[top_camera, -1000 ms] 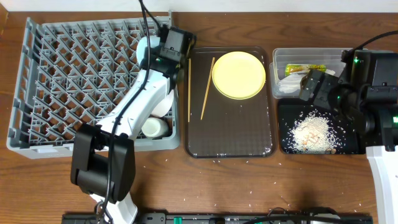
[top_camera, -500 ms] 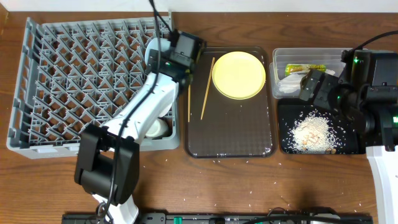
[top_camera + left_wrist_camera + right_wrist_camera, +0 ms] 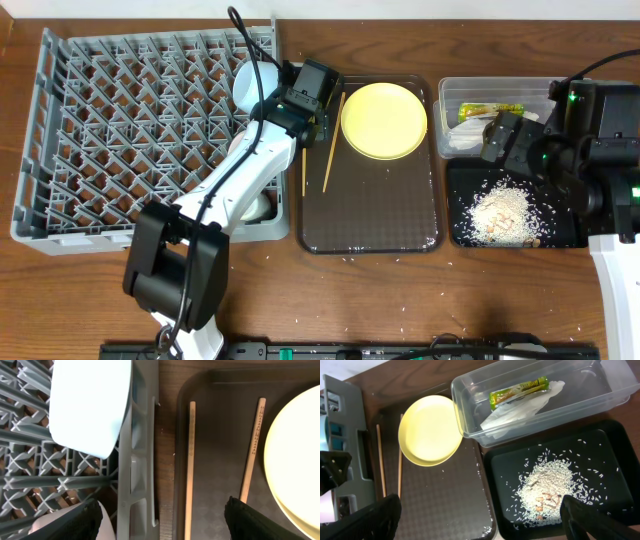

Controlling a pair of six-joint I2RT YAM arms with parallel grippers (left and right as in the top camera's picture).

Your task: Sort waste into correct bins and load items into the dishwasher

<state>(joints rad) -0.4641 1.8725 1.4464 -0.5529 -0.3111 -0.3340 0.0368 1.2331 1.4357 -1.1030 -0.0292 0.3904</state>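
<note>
The light blue bowl (image 3: 249, 82) (image 3: 90, 405) stands on edge in the grey dishwasher rack (image 3: 120, 130), against its right wall (image 3: 137, 460). My left gripper (image 3: 312, 98) (image 3: 162, 520) hovers open and empty over that wall and the brown tray's left edge. Two chopsticks (image 3: 304, 165) (image 3: 332, 140) (image 3: 190, 470) and the yellow plate (image 3: 384, 120) (image 3: 300, 460) lie on the brown tray. The clear tub (image 3: 545, 88) holds the wrapper (image 3: 492, 110) (image 3: 519, 391) and napkin (image 3: 520, 410). Rice (image 3: 500, 212) (image 3: 550, 490) lies in the black tray (image 3: 600, 445). My right gripper (image 3: 505, 140) (image 3: 482, 520) is open and empty above both bins.
A small white cup (image 3: 264, 208) sits in the rack's near right corner, partly under my left arm. The dark brown serving tray (image 3: 370, 215) lies between rack and bins. Loose rice grains (image 3: 350, 260) dot its near right corner.
My left gripper has moved right, off the light blue bowl, which stays in the rack, now uncovered. The right arm has not moved.
</note>
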